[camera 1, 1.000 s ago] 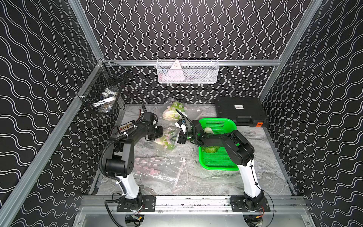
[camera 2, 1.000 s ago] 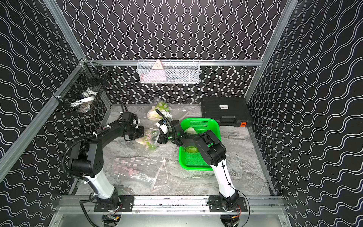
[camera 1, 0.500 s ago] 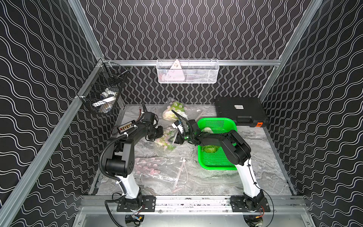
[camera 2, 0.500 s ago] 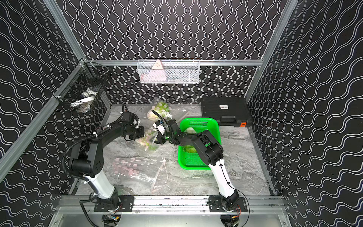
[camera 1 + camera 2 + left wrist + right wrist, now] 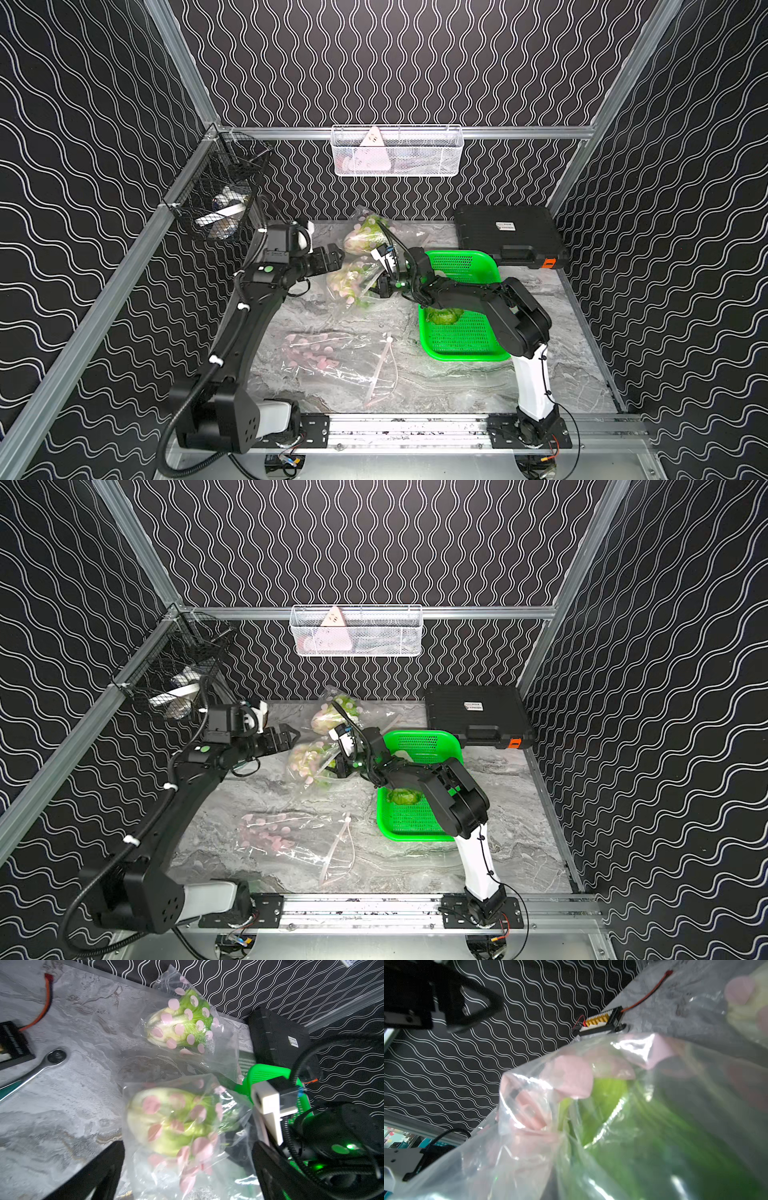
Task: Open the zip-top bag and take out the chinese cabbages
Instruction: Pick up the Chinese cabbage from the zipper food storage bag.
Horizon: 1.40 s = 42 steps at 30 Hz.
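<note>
Left tool [image 5: 337, 257] now wide beside bag [image 5: 351, 282]

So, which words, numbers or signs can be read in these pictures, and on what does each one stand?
No text can be read with certainty.
Label on the case: dark print, too small to read; blurred in the left wrist view too.
Card in the basket: a few small marks, too small to read.
Board: faint lettering, blurred.

Three dotted bags [image 5: 409, 237] [image 5: 344, 308] [image 5: 332, 357], three cabbages [image 5: 360, 243] [image 5: 348, 281] [image 5: 446, 316], one green tray [image 5: 465, 345], one black case [image 5: 509, 237], two wall baskets [image 5: 397, 154] [image 5: 216, 199]
</note>
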Tool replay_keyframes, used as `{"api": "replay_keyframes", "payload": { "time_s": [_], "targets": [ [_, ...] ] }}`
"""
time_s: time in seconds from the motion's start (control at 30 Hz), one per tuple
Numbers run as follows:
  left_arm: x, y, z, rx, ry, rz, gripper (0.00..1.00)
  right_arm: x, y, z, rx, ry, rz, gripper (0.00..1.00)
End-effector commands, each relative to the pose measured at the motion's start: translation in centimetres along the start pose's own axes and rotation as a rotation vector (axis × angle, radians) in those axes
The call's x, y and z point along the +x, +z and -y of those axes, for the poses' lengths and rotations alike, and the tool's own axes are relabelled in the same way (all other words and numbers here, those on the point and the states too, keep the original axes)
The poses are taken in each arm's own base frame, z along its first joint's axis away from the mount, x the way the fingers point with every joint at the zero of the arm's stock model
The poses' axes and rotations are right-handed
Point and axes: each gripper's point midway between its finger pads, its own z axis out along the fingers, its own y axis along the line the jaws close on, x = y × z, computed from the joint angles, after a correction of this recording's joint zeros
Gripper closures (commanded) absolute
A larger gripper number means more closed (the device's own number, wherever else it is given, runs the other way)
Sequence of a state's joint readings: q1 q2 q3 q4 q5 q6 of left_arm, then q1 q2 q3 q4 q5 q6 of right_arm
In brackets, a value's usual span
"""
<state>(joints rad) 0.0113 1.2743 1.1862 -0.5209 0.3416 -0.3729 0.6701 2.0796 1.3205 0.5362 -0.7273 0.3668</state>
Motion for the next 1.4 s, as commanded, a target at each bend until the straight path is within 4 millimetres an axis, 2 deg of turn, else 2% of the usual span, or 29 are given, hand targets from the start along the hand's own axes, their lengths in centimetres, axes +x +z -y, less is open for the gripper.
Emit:
{"api": "replay_keyframes", "payload": {
  "time_s": [0.0,0.17,0.33,0.5,0.6,0.7,0.87,0.93,1.03,1.13,1.23,1.37],
  "targets": [
    [2.1,-0.7,0.0,0.07,-0.159,-0.064,0.01,-2.6,-1.2,-1.2,-0.012,0.007,0.057,1.0],
    [2.6,-0.7,2.4,0.327,-0.391,-0.042,0.01,-5.0,-3.5,-2.3,0.007,0.018,0.111,1.0],
    [2.5,-1.0,4.4,0.583,-0.563,-0.024,0.06,-6.6,-5.6,-1.2,0.112,0.037,0.156,1.0],
    [2.9,-1.4,5.1,0.684,-0.599,-0.012,0.11,-7.5,-6.1,-0.8,0.116,0.098,0.168,1.0],
    [3.7,-0.9,6.1,0.701,-0.578,-0.051,0.14,-7.8,-6.0,-1.0,0.102,0.128,0.174,1.0],
    [4.3,0.2,6.3,0.702,-0.588,-0.075,0.22,-8.1,-6.0,-1.2,0.091,0.145,0.177,1.0],
    [5.8,2.5,6.4,0.705,-0.626,-0.129,0.47,-8.4,-6.2,-2.2,0.069,0.178,0.162,1.0],
    [5.8,3.0,6.2,0.711,-0.64,-0.127,0.5,-8.4,-6.6,-2.3,0.082,0.177,0.158,1.0],
    [5.9,3.4,6.1,0.715,-0.642,-0.128,0.46,-8.2,-6.9,-2.2,0.111,0.169,0.137,1.0],
    [6.3,3.1,6.2,0.695,-0.601,-0.134,0.26,-8.0,-7.2,-1.8,0.135,0.167,0.131,1.0],
    [7.0,2.5,6.0,0.618,-0.537,-0.151,0.15,-8.1,-7.6,-1.4,0.147,0.173,0.136,1.0],
    [7.7,1.4,5.8,0.548,-0.454,-0.156,0.08,-8.3,-7.8,-1.2,0.153,0.177,0.141,1.0]
  ]
}}
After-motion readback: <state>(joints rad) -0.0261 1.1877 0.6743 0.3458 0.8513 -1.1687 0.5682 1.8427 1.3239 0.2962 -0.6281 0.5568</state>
